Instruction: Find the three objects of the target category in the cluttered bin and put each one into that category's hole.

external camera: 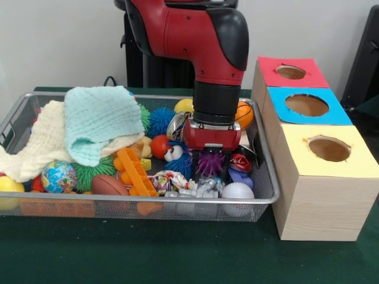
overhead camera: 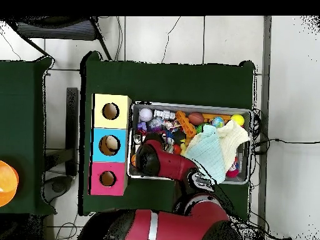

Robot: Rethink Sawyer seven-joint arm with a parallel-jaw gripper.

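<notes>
Gripper (external camera: 208,158) down in the bin (external camera: 260,200) around a purple spiky ball (external camera: 211,163); fingers spread, not pinching.

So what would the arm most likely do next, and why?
Probably close the fingers to grip. The gripper hangs low inside the bin, right around a purple spiky ball, and the toys are packed tightly around it. Whether it already holds the ball cannot be told.
</notes>
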